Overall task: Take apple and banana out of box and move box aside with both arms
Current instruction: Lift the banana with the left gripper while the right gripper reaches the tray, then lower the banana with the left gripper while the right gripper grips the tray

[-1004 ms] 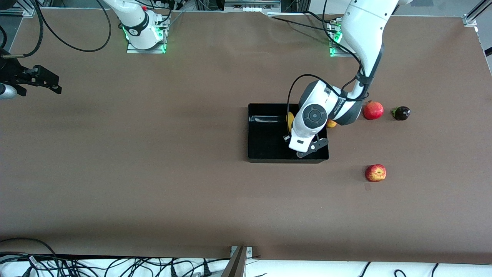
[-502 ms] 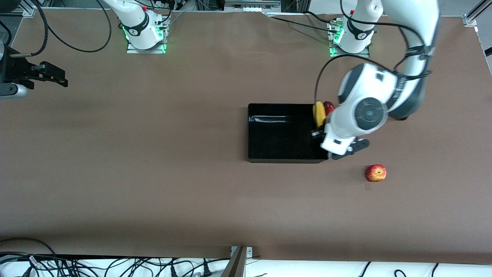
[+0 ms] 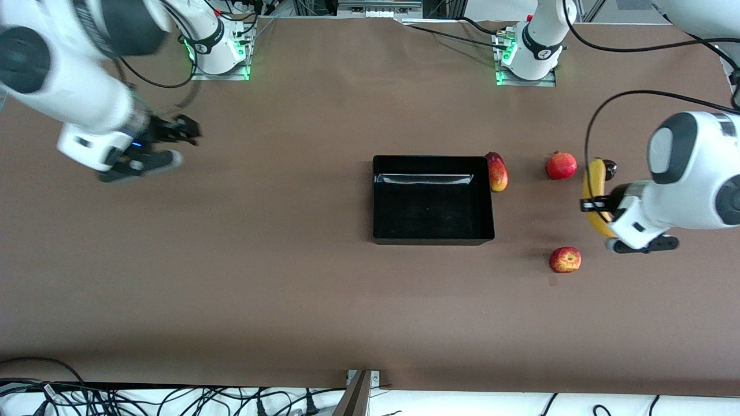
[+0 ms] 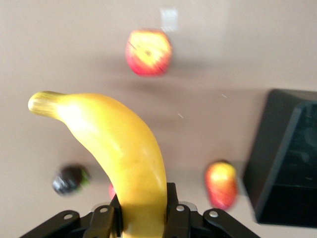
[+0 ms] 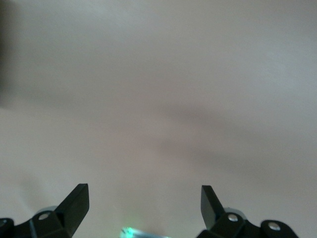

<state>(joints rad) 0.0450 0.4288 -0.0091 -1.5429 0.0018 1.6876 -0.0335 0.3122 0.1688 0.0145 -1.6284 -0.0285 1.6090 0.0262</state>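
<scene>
My left gripper [image 3: 599, 205] is shut on the long yellow banana [image 3: 594, 185] and holds it up over the table, past the tray toward the left arm's end. In the left wrist view the banana [image 4: 124, 148] sticks out between the fingers of the left gripper [image 4: 143, 213]. The red apple [image 3: 565, 259] lies on the table nearer the front camera; it also shows in the left wrist view [image 4: 148, 52]. The black tray [image 3: 430, 214] sits mid-table with nothing in it. My right gripper [image 3: 184, 134] is open and empty over the table at the right arm's end, as the right wrist view [image 5: 143, 198] shows.
A mango [image 3: 497, 171] lies against the tray's wall on the left arm's side. A pomegranate [image 3: 561, 166] and a small dark fruit [image 3: 610, 169] lie farther toward the left arm's end. Cables run along the table's front edge.
My left gripper has carried the banana from over the tray toward the left arm's end of the table. My right arm has swung in from the table's end toward the middle.
</scene>
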